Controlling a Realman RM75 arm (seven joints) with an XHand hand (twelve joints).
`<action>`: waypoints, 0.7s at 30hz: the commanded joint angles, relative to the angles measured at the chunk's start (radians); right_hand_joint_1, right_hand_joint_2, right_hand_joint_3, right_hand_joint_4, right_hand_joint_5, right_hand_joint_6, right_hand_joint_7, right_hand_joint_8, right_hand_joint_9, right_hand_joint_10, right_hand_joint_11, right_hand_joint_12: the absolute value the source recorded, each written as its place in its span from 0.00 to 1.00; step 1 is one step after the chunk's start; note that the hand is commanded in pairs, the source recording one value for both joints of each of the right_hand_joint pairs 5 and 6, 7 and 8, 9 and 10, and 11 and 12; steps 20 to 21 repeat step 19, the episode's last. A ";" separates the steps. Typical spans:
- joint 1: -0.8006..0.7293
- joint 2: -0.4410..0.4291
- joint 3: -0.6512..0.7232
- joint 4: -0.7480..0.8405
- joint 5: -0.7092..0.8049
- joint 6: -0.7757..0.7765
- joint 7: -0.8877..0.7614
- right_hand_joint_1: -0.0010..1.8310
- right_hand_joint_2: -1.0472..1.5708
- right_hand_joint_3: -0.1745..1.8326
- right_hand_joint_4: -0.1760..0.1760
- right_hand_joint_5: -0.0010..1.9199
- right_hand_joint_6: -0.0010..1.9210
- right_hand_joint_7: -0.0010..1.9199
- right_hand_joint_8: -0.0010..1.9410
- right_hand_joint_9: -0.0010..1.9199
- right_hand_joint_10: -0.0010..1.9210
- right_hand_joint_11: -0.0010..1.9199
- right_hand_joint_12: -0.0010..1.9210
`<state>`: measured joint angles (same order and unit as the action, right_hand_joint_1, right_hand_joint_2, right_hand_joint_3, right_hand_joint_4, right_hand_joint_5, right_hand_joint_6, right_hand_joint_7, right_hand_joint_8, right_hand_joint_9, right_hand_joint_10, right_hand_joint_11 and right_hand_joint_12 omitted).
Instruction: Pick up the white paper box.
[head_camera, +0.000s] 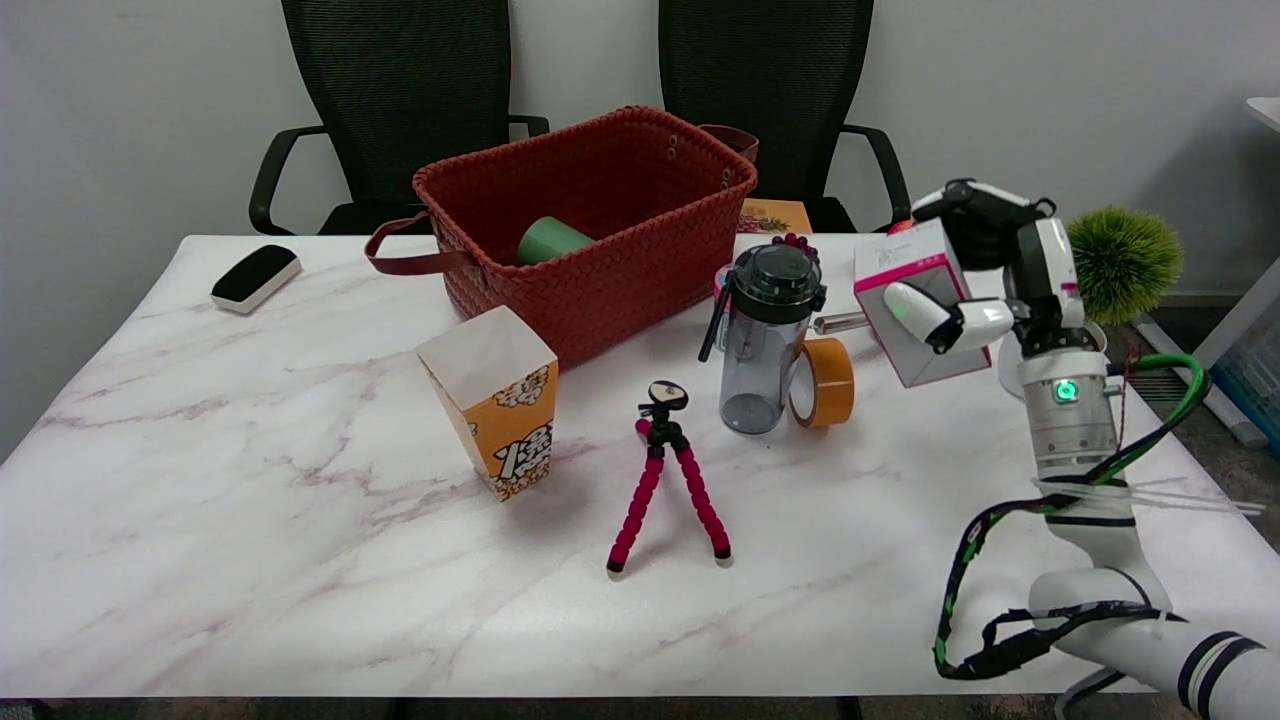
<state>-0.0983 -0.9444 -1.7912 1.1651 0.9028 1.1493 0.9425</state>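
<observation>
Light: bright, even, soft overhead; no hard hotspots.
Shadows: faint, short, under tripod (665, 480) legs, popcorn box (495, 400) and bottle (765, 335); falling slightly fwd/right on bench (250, 520).
Glare: mild sheen on marble bench top, small highlight on tape roll (825, 382).
Focus: sharp across mid-frame; plant ball (1122, 262) slightly soft.
Blur: none seen on hand (985, 275).
Edges: slight wide-angle bend at bench corners.

The white, rounded right arm (1120, 600) has a silver wrist cylinder with a green light, black-and-green braided cable, and a black-and-white robot hand (985, 270).
</observation>
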 joint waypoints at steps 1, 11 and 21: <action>-0.015 0.043 0.163 0.399 -0.091 -0.260 -0.332 0.66 0.43 0.66 0.50 0.46 0.46 0.71 0.70 0.67 0.67 0.94 0.94; 0.050 0.043 0.183 0.621 0.008 -0.525 -0.593 0.65 0.42 0.69 0.50 0.46 0.46 0.71 0.70 0.67 0.67 0.94 0.93; 0.276 0.019 0.084 0.650 0.076 -0.665 -0.713 0.65 0.41 0.69 0.50 0.45 0.45 0.70 0.70 0.66 0.66 0.92 0.92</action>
